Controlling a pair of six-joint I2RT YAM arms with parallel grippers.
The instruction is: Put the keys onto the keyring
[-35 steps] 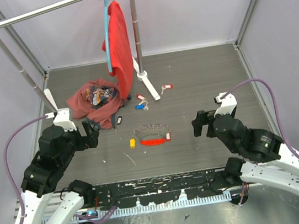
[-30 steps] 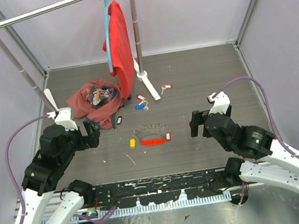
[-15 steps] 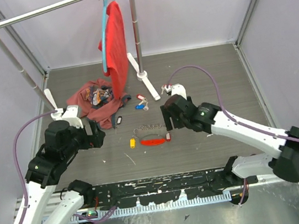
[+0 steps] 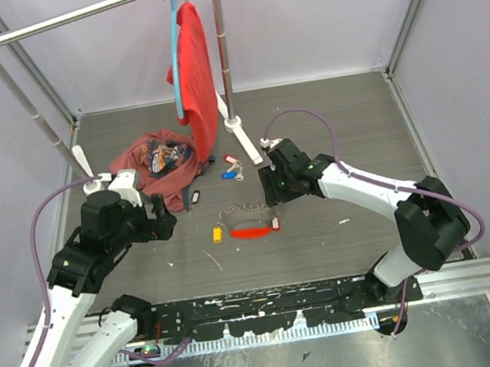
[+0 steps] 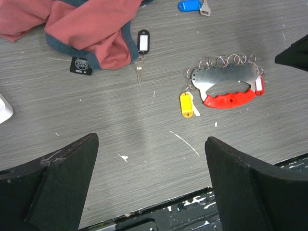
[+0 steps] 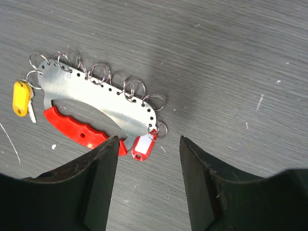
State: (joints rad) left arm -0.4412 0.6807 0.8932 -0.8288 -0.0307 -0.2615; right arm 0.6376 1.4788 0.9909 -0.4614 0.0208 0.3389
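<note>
Right pincer [image 6: 149, 140], partly open and empty, hovers over the keyring [image 6: 91, 94], its arm stretched forward-left.

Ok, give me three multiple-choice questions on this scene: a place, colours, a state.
1. Where does the black-tagged key lie? A beside the crumpled red shirt; B on the rack rail; C on the blue hanger.
2. Which tag colours hang on the keyring? A green, white; B yellow, red; C blue, black.
3. The right tool is: A shut on a key; B shut on cloth; C open.
A: it lies at the shirt's hem. B: the yellow tag and red tag hang from its rings. C: its fingers stand apart, holding nothing.
</note>
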